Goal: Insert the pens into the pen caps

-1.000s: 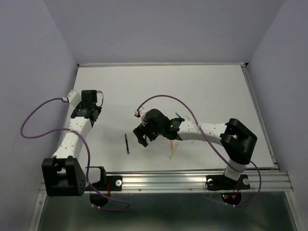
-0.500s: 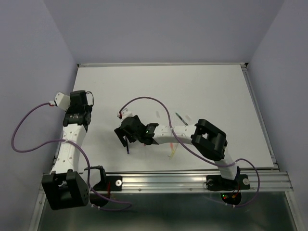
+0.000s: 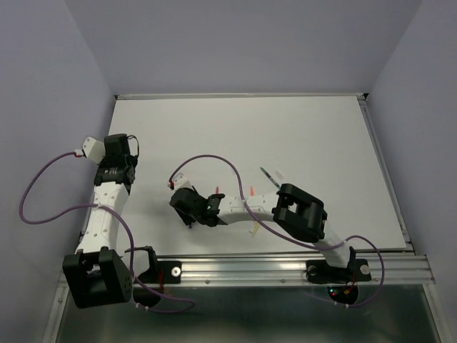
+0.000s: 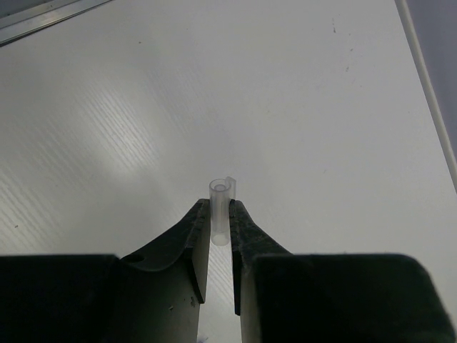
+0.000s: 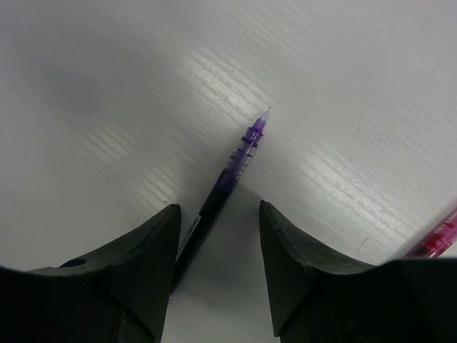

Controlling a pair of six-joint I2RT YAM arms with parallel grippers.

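In the left wrist view my left gripper (image 4: 221, 214) is shut on a pale translucent pen cap (image 4: 221, 204), which stands out past the fingertips with its open end up. From above, the left gripper (image 3: 118, 146) sits over the table's left side. My right gripper (image 5: 218, 214) is low over the dark blue pen (image 5: 230, 168), one finger on each side. The pen lies against the left finger (image 5: 153, 243), with a gap to the right one, so the jaws are open. In the top view the right gripper (image 3: 188, 208) hides most of that pen (image 3: 190, 223).
A pinkish-red pen (image 5: 437, 239) lies at the right wrist view's lower right. From above, the right arm crosses an orange-red pen (image 3: 251, 191) and a yellow pen (image 3: 255, 229). A green pen (image 3: 267, 174) lies further back. The metal rail (image 3: 285, 266) runs along the near edge.
My right arm has swung left and come down over the dark blue pen, and its jaws have narrowed. The left arm shifted a little left early on, still holding the cap.
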